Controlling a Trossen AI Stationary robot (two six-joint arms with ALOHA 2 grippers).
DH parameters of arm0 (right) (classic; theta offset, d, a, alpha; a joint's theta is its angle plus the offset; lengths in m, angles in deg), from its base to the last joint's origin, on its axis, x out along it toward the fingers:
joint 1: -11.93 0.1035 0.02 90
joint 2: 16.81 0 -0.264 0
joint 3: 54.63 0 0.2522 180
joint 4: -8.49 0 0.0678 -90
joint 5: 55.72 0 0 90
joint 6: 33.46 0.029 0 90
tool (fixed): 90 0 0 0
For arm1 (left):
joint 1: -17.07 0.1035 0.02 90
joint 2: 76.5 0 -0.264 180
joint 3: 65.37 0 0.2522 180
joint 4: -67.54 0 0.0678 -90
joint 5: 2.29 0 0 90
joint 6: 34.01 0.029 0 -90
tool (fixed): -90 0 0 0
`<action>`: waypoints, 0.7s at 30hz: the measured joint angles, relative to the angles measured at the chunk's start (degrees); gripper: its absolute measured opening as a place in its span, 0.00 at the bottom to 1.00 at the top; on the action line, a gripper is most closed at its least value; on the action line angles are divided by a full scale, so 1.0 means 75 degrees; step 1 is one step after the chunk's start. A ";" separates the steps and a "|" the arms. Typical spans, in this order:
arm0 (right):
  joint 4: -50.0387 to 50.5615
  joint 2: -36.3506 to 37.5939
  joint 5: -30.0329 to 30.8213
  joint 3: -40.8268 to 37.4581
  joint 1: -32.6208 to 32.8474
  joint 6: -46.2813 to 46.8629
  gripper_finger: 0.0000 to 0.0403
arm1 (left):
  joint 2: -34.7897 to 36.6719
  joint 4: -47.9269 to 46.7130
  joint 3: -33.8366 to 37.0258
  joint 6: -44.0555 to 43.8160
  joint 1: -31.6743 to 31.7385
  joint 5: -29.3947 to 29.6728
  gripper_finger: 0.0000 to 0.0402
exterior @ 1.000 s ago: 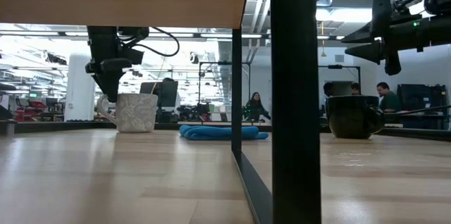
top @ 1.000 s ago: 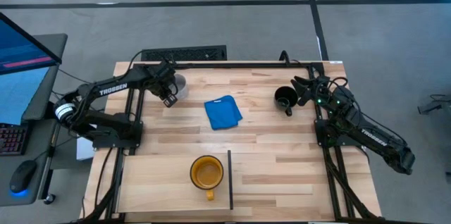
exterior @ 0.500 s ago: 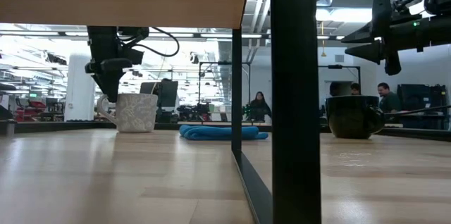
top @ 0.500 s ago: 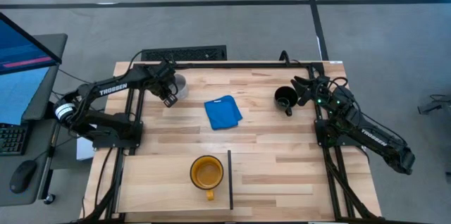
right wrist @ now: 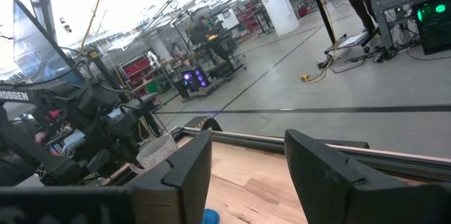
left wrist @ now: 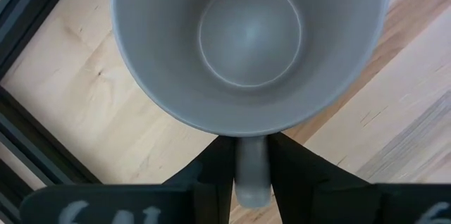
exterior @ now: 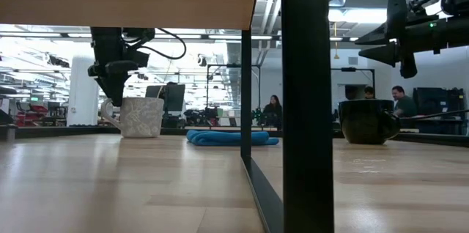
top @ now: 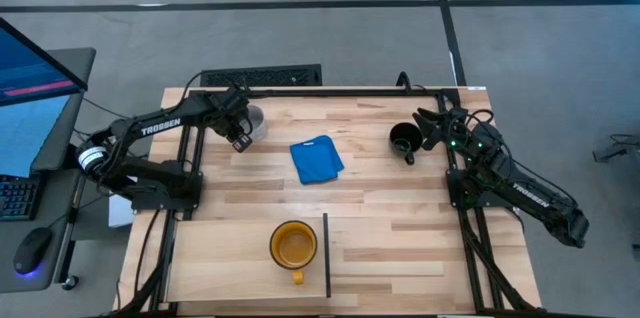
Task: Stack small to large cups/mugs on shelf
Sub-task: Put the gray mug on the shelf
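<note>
1. Yellow mug (top: 293, 245): upright on the pale shelf (top: 220, 258), just beside the thin dark divider (top: 326, 255), handle towards the near edge. Nothing inside it, so judged to be the base of the stack, in place and waiting.
2. Grey-white mug (left wrist: 246, 41): upright on the planked table (top: 400, 218) at the far left, well apart from the shelf. Not yet lifted, base flat on the wood in the low view.
3. Black mug (top: 404, 139): upright at the far right of the table, also well apart from the shelf and not nested in anything.
4. Left gripper (top: 241, 130): down at the grey-white mug's handle, wrist camera looking straight into the empty bowl. Clamped on the handle or merely set around it: cannot tell.
5. Right gripper (top: 424, 126): released, jaws spread with nothing between them, poised just beside and above the black mug.
6. Blue cloth (top: 317, 159): flat between the two far mugs, clear of both arms.
7. Progress, as a judgement: early. One of three mugs placed; still to do are carrying the grey-white mug into the yellow one, then the black into the grey-white.
</note>
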 joint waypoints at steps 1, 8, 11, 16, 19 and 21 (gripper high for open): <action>0.0000 -0.0001 0.0000 0.0000 0.0000 0.0000 0.50 | 0.0000 -0.0002 0.0000 0.0002 0.0000 0.0002 0.17; 0.0001 -0.0001 0.0000 0.0000 0.0000 0.0000 0.50 | 0.0000 0.0000 0.0000 0.0118 0.0000 0.0006 0.17; 0.0001 0.0000 0.0003 0.0000 0.0000 0.0000 0.50 | 0.0000 0.0026 0.0000 0.0336 -0.0003 0.0044 0.17; 0.0001 -0.0002 0.0014 0.0000 0.0000 0.0000 0.50 | 0.0000 0.0035 0.0000 0.0285 -0.0006 0.0083 0.12; 0.0000 -0.0001 0.0015 0.0000 0.0000 0.0018 0.50 | 0.0000 0.0038 0.0000 0.0284 -0.0006 0.0079 0.12; 0.0001 -0.0002 0.0020 0.0000 0.0000 0.0210 0.50 | 0.0000 0.0041 0.0000 0.0232 -0.0006 0.0079 0.12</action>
